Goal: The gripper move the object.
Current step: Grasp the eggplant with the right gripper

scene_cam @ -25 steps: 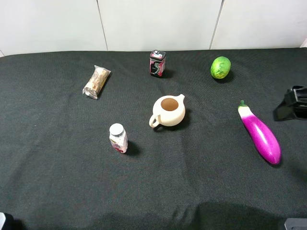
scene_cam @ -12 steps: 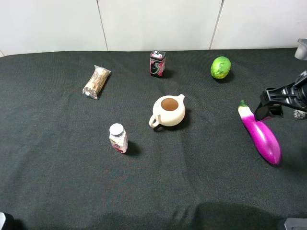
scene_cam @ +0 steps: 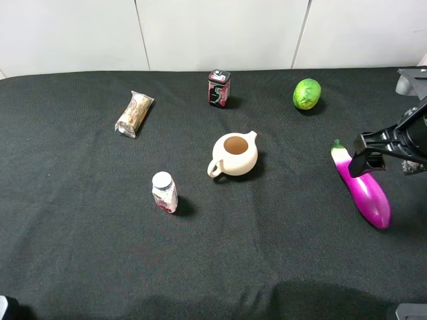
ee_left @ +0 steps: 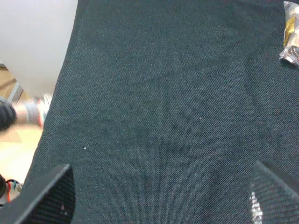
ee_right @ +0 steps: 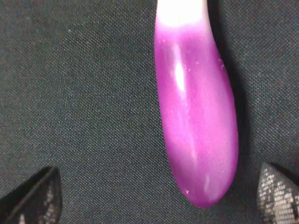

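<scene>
Jaws on my right arm stand spread wide, holding nothing, above the eggplant [ee_right: 196,116]; it lies on the counter [scene_cam: 100,220], nearer one fingertip [ee_right: 275,196]; closing off-centre could shove the glossy body sideways or squirt it free.

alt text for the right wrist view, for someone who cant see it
A glossy purple toy eggplant with a white neck lies on dark cloth, seen close from above. The open right gripper straddles its rounded end, a black fingertip on each side, not touching it.
</scene>
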{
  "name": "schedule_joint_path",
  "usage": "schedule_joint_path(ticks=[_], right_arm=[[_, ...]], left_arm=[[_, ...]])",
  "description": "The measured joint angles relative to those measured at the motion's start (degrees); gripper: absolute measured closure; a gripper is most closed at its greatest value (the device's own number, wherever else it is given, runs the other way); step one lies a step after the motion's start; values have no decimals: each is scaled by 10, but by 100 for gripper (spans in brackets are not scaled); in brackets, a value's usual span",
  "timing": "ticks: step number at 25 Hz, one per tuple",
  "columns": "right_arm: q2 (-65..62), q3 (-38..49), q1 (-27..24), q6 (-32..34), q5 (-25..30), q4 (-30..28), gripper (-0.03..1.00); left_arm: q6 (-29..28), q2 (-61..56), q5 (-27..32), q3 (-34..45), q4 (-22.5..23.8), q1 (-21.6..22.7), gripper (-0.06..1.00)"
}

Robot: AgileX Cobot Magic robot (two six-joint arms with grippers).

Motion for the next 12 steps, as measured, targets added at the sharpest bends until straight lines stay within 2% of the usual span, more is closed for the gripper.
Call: schedule_joint_path(ticks=[12], right_arm=[[78,0,0,-6,-31,1,34]], left_arm=[[0,0,0,0,0,0,15]])
